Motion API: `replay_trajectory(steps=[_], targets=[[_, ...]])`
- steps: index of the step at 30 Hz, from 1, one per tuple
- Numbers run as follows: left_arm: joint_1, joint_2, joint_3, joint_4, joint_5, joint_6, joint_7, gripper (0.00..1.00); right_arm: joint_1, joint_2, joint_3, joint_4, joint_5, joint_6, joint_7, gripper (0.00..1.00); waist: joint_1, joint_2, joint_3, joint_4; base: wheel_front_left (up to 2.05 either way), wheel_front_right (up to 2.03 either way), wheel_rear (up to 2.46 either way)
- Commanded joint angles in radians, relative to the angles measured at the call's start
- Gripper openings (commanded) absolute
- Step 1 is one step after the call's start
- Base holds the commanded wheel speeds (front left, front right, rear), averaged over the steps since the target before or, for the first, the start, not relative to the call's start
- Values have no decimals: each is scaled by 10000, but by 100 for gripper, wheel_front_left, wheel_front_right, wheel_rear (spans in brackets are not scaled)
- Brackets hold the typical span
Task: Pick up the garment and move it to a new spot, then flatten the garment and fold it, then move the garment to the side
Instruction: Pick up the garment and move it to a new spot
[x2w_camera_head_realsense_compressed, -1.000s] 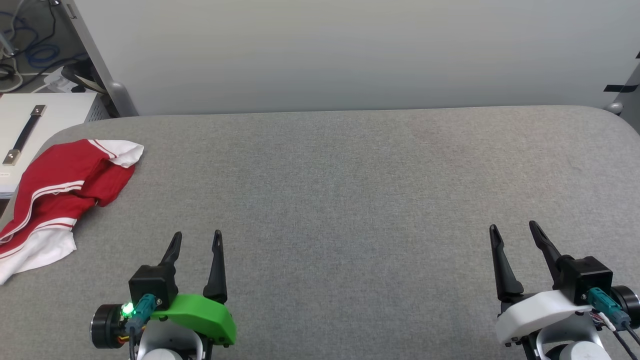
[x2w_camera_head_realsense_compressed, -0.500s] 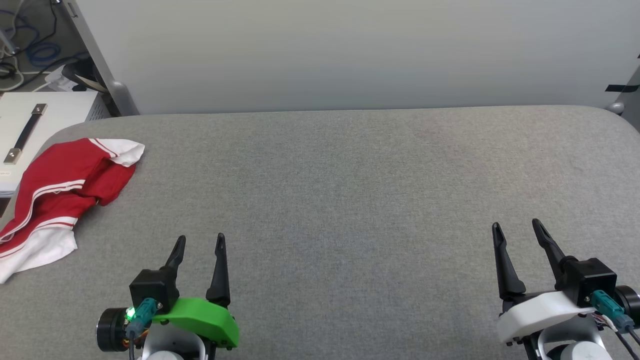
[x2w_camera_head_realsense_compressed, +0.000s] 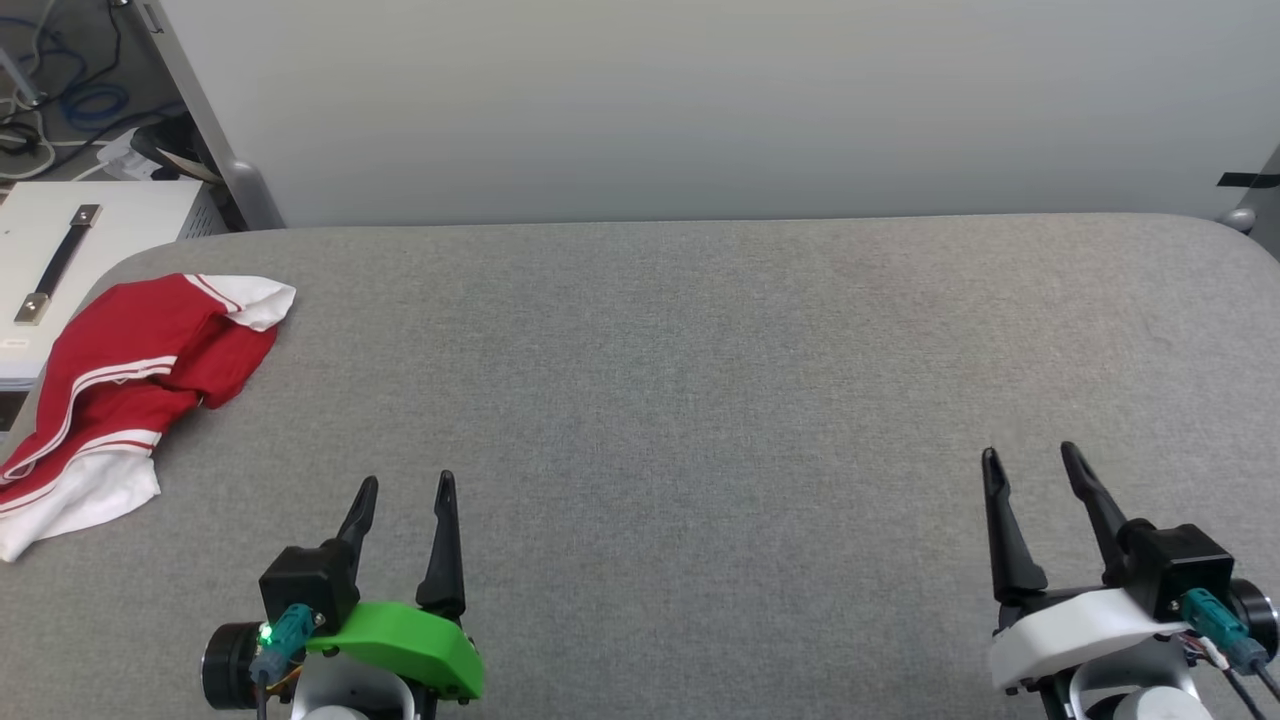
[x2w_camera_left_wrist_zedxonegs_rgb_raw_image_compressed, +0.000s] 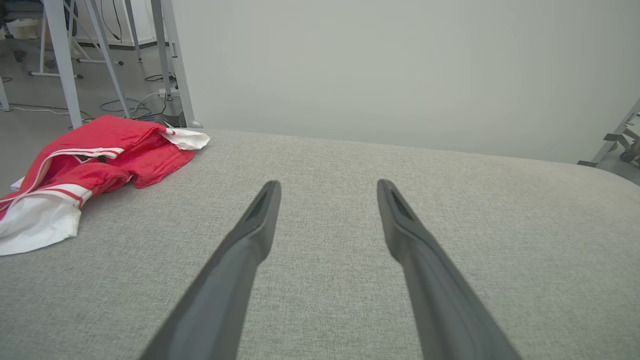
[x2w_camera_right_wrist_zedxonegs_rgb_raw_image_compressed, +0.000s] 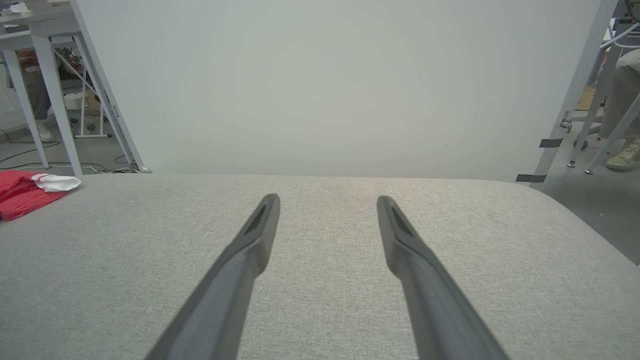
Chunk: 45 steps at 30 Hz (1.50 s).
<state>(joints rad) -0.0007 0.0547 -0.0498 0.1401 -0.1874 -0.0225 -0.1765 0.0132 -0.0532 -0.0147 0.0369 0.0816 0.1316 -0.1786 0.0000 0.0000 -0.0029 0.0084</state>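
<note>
The garment is a red shirt with white sleeves and striped trim, crumpled in a heap at the far left edge of the grey table. It also shows at the upper left of the left wrist view and as a small red patch at the left edge of the right wrist view. My left gripper hovers open near the table's front, to the right of the garment and well apart from it. At the front right my right gripper is open too, with nothing between its fingers.
A pale wall panel stands behind the table. A white box with a dark handle sits off the table's left edge, with cables on the floor behind it. A person's foot and metal frame legs appear at the right.
The whole head picture has shifted slightly, so the camera moved. Both grippers sit a little lower in the view and stay open. The garment lies as before.
</note>
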Motion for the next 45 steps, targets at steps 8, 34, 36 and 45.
replay_trajectory(steps=[8,34,36,45], targets=[[-160,-35,-16,141,-198,-22,-256,100,-65,23,126,271,154,-7,-244,100,0,0,54,420,0,0,0],[-142,-44,65,601,-259,-268,-798,100,-141,29,1151,1037,442,-9,-777,100,0,0,32,3641,0,0,0],[-154,-45,47,627,-295,-282,-839,100,-164,30,1201,1062,484,-9,-818,100,0,0,56,3855,0,0,0],[-200,-45,-14,642,-366,-305,-853,100,-253,30,1398,1158,512,-9,-832,100,0,0,155,4399,0,0,0]])
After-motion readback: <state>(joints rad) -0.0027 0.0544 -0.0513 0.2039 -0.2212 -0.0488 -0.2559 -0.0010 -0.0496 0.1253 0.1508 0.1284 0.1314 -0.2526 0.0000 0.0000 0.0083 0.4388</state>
